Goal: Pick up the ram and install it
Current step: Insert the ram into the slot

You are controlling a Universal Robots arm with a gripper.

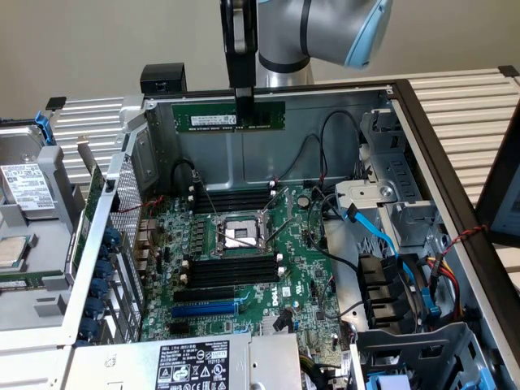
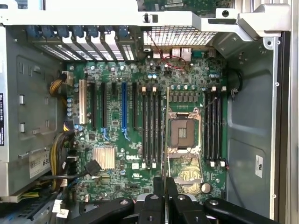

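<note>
Ram is held clamped between the fingers of the gripper. It is gripped at about the middle of its length along the upper edge, its long side level and its two ends reaching out to either side of the fingers. The part of the stick behind the front finger is hidden. The stick is carried in the air, apart from the motherboard that lies below the gripper inside the open computer case.

In the wrist view the stick is seen edge-on as a thin line running out from between the fingers, so its chips and label cannot be made out there. Beneath it lie the processor socket and, just beside that, a bank of empty black memory slots. Over which of these the edge stands cannot be told. The arm is cut off at the upper border of the exterior view.
</note>
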